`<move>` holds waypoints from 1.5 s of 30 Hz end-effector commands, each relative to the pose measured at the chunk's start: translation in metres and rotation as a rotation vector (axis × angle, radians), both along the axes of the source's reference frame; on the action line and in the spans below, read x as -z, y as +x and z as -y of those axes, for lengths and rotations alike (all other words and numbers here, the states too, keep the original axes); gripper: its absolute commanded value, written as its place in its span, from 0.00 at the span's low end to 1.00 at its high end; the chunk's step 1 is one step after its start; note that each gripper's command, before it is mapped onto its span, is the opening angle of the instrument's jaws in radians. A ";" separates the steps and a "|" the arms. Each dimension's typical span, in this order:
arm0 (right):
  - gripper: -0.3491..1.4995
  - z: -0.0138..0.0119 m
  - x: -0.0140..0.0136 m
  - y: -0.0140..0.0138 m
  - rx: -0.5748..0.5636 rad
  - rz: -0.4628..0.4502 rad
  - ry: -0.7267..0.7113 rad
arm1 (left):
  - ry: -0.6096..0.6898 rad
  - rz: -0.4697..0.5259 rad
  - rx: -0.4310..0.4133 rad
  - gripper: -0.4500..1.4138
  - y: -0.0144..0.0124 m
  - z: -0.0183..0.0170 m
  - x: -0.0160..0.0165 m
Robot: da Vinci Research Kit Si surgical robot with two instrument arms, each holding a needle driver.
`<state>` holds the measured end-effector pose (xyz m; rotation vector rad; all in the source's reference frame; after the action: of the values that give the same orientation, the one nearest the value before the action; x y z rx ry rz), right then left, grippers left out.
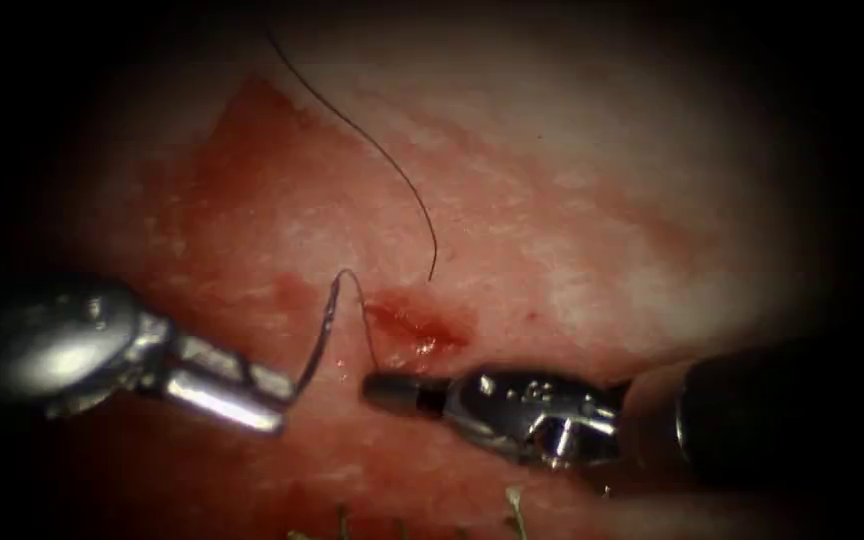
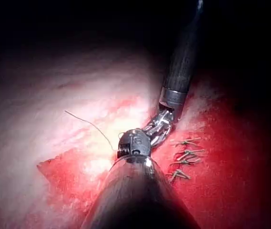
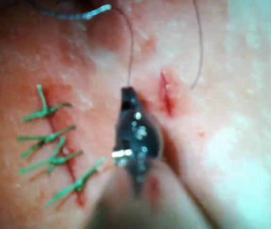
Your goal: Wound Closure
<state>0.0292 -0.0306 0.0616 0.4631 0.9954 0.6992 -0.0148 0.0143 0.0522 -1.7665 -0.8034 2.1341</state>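
Left gripper [image 1: 287, 390] clamps the needle [image 1: 320, 335] near its tail, free of the tissue [image 1: 572, 200]. Right gripper [image 1: 387, 390] is closed, seemingly pinching thread [image 1: 367, 320] just beside the cut [image 1: 417, 325]. Green stitches [image 3: 49, 143] done; this cut remains.

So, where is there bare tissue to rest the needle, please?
Bare: tissue right of the cut, above the right tool, which grips thread. Crowded: left of the cut, left tool holding the needle by one end, outside tissue.

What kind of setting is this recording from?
Likely a bench suturing practice setup: pork-belly tissue with a small cut, two wristed tools, the left tool holding the curved needle, and finished green stitches.
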 end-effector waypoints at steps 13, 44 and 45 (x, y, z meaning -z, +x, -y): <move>0.00 0.0011 0.0057 0.0010 -0.005 -0.038 0.042 | -0.013 -0.046 0.008 0.00 0.0009 -0.0001 -0.0031; 0.77 -0.0001 0.0018 -0.0003 -0.070 0.055 -0.097 | -0.009 -0.088 0.029 0.00 0.0038 -0.0010 -0.0035; 0.75 -0.0001 0.0017 -0.0003 -0.068 0.053 -0.097 | -0.009 -0.090 0.031 0.00 0.0039 -0.0010 -0.0035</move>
<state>0.0287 -0.0295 0.0596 0.3200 0.9948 0.7168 -0.0101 0.0159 0.0552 -1.6612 -0.7348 2.1870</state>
